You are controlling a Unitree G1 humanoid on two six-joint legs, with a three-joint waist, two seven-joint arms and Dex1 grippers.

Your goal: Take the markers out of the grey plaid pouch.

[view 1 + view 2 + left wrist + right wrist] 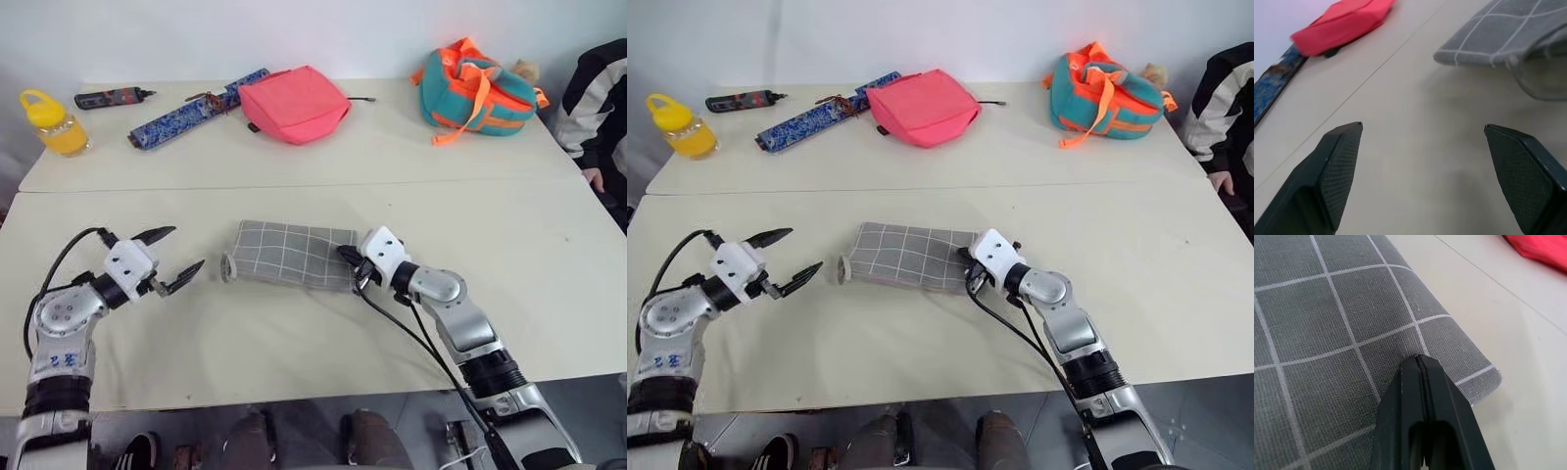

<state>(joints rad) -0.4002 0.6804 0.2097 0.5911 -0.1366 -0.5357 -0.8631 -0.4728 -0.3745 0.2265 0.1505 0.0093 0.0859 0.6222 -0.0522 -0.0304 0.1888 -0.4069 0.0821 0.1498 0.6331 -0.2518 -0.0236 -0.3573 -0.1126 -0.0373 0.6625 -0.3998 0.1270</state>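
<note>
Grey plaid pouch (pixel 290 255): woven cloth, matt, fine weave w/ thin white grid lines. Table (pixel 294 352): smooth, matt, cream top. Left gripper (pixel 173 258) fingers (pixel 1339 166): black plastic, matt, pads w/ fine crosshatch texture. Right gripper (pixel 1419 363): smooth black plastic, slight sheen. Pink pouch (pixel 292 103): soft cloth, matt. Yellow bottle (pixel 54 125): see-through glossy plastic. Teal-orange bag (pixel 477 90): cloth w/ strap webbing

No legible text, labels, brands or numbers were found, small blue marks on left forearm unreadable.
</note>
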